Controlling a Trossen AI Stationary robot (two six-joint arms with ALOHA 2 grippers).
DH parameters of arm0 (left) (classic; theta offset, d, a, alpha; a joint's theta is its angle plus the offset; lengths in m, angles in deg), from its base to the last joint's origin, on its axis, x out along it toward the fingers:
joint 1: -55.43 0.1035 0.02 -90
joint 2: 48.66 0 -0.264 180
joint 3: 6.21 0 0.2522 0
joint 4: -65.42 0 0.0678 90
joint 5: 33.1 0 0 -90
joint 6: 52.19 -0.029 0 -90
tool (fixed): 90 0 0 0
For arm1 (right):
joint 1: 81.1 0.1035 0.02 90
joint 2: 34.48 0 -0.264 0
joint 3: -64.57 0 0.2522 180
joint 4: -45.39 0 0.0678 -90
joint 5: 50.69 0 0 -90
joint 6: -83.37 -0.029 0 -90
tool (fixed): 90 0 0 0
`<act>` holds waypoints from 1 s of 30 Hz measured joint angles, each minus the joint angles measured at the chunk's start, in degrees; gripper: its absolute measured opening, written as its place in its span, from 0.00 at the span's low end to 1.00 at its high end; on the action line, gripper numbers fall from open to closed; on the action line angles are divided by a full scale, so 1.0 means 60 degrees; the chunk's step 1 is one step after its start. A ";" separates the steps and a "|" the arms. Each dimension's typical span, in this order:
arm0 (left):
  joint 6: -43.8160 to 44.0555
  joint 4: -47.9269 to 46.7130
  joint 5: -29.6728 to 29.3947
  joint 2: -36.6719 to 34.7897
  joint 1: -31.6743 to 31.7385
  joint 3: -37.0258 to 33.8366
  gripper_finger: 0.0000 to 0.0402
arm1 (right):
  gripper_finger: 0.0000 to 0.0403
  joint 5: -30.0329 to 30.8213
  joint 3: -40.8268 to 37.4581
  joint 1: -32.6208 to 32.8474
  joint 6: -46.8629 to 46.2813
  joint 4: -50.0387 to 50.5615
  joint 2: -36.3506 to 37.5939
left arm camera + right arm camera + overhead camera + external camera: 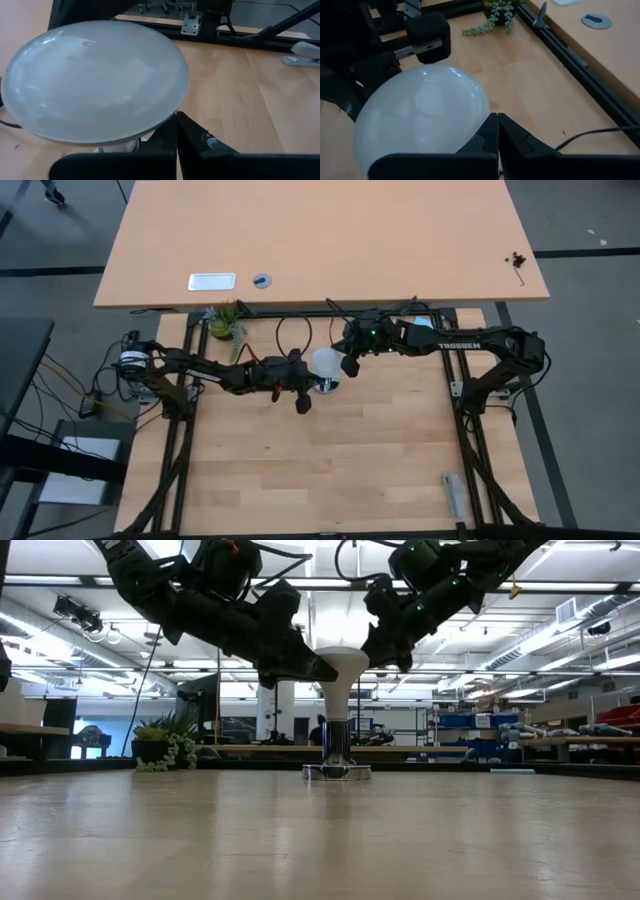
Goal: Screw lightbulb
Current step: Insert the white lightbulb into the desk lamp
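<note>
The white lightbulb (341, 665) stands upright. Its narrow neck goes down into the silver socket (337, 771), which rests on the wooden table near the far middle. From the table's left, my left gripper (325, 669) reaches the globe's left side with its fingers shut. From the right, my right gripper (373, 658) comes to the globe's right side, also shut. In the high view the lightbulb (327, 363) sits between the left gripper (311, 372) and the right gripper (342, 361). Each wrist view shows the globe just past the shut fingertips. My left gripper lies with its shut fingertips (178, 120) against the left side of the globe (165, 107), coming from the table's left and slanting slightly down. It pinches nothing. The lightbulb stays upright in the socket. My right gripper has its shut fingertips (494, 120) at the right side of the globe (477, 112), slanting down from the table's right. Nothing sits between the fingers. They seem to touch the glass, though the low view leaves that unsure.
A small potted plant (225, 320) stands at the table's far left. A grey stapler-like object (455, 492) lies near the right front. Black frame rails (470, 430) run along the sides and back. The near half of the table holds nothing else.
</note>
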 joint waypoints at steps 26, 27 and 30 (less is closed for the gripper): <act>0.0116 -0.0365 -0.0113 -0.0849 -0.0328 0.0004 0.01 | 0.02 0.0025 0.0000 -0.0062 -0.0001 0.0047 0.0007; 0.0023 -0.0463 -0.0114 -0.0952 -0.0328 0.0004 0.01 | 0.02 0.0023 0.0000 -0.0062 -0.0004 0.0042 0.0007; 0.0044 -0.0612 -0.0175 -0.1186 -0.0304 0.0007 0.00 | 0.02 0.0004 0.0000 -0.0062 -0.0001 0.0043 0.0007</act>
